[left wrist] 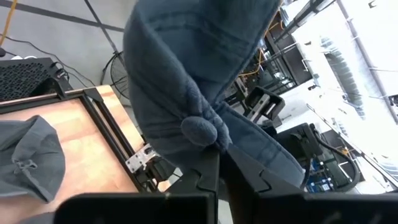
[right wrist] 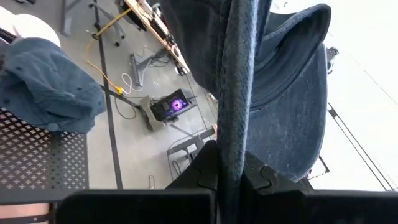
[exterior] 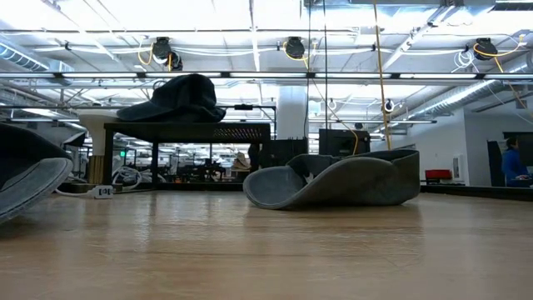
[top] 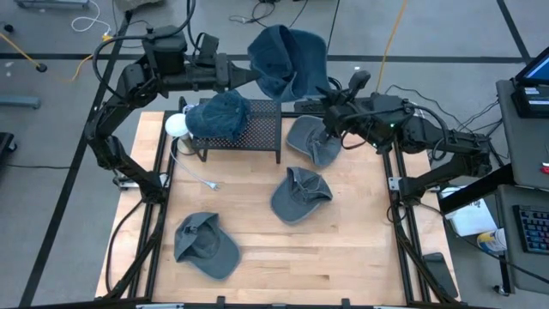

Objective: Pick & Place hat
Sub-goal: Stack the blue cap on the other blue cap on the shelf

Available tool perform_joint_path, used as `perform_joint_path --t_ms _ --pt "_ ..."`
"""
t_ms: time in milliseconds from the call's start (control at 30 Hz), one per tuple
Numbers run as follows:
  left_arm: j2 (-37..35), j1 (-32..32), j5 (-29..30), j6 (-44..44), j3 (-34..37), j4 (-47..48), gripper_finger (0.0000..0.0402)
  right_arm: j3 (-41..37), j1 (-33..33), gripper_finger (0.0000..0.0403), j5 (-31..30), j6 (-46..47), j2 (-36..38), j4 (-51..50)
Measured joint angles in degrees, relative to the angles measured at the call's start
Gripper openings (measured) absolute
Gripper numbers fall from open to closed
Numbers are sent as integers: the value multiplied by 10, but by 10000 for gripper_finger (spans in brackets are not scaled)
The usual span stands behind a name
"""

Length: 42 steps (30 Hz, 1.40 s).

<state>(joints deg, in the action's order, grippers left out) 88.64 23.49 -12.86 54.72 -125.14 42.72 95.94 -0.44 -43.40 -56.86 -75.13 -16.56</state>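
Held aloft between both arms: a blue denim cap (top: 289, 60), beyond the table's far edge. Left gripper (top: 249, 75) clenched on its crown fabric; right gripper (top: 324, 93) clamped on its brim edge. Just below the left gripper, a second blue cap (top: 219, 114) atop a black perforated metal rack (top: 257, 133).

Both end effectors (top: 257, 73) (top: 324, 88) raised, clamped shut.

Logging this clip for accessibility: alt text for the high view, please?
Both end effectors, left and right, hold one blue hat aloft behind the table. Another hat sits on a black rack; three more hats lie on the wood.
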Motion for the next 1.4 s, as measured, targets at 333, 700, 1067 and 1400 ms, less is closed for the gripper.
perform_joint_path --t_ms 333,700,1067,1400 --pt "0 1 -16 -29 0 44 3 0 6 46 -3 2 0 -2" --pt "-6 32 -21 -21 0 178 2 0 105 137 -89 183 1 -161" --pt "-6 44 -4 -19 -13 210 1 0 146 146 -94 271 5 -253" --pt "-6 70 -77 -17 -50 258 0 0 143 143 -111 217 18 -254"
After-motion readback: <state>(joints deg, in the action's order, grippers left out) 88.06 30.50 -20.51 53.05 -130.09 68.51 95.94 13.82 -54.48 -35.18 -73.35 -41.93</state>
